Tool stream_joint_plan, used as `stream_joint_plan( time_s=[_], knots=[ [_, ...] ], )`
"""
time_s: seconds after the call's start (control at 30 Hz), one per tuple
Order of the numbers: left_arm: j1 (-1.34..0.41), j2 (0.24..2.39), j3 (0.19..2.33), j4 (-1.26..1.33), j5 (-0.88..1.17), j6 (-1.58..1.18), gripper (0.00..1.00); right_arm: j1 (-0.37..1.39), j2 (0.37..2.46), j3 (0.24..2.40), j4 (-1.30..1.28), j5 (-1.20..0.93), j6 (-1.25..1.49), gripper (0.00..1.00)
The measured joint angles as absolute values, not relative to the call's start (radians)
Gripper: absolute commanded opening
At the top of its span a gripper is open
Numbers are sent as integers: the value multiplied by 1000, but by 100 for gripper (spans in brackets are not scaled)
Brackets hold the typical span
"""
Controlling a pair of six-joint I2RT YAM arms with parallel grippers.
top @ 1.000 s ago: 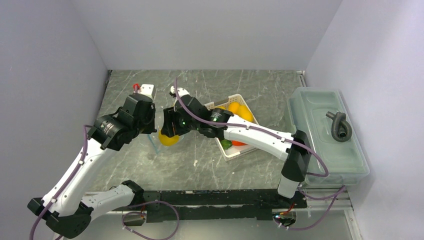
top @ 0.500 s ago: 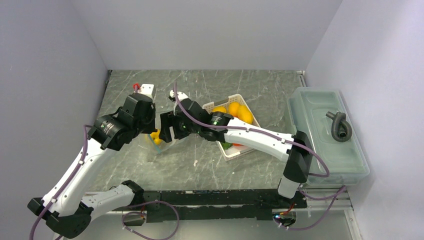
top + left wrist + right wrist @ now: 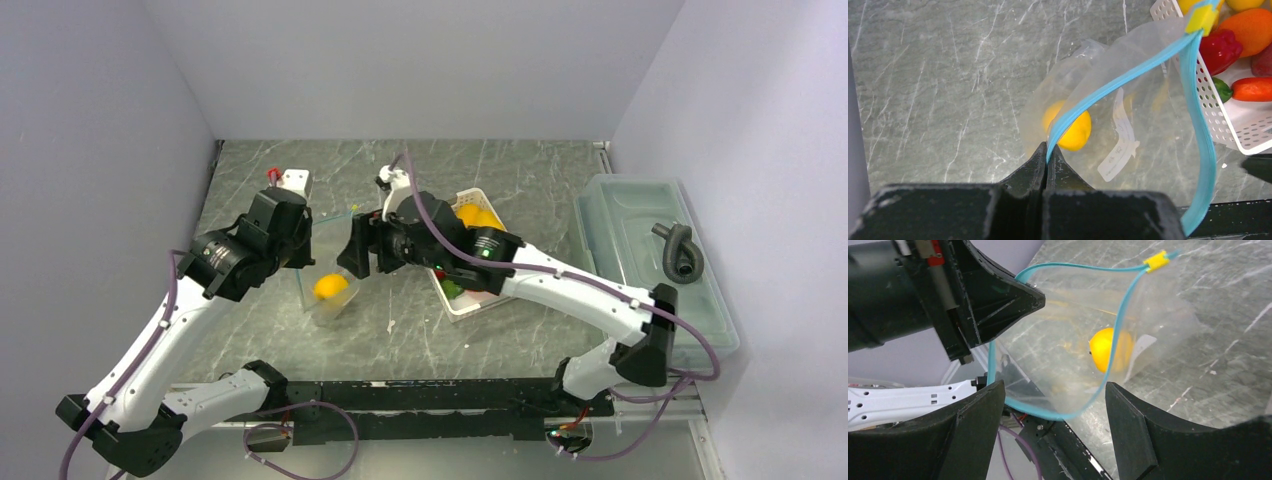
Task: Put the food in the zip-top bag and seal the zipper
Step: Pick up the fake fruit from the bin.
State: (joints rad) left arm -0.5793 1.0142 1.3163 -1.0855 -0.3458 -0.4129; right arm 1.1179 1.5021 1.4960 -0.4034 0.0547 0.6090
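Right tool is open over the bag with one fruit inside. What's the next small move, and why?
Probably swing the right tool over to the white basket for another piece, say the red pepper. It is open and empty, one yellow fruit lies in the zip-top bag, and the left tool, shut on the zipper, holds the mouth open.

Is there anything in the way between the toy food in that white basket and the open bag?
Nothing visible blocks it. The left gripper pinches the zipper, holding the bag open beside the basket. The right gripper, open and empty, hangs just in front of the mouth; one lemon lies inside.
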Motion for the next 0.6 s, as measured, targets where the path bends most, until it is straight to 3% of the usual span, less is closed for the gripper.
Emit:
stream_joint_plan(
  time_s=[0.6],
  knots=[
    [-579,1014,1309,-1082,-357,-413,0,1092,1209,1333,-542,416,545,82]
  ],
)
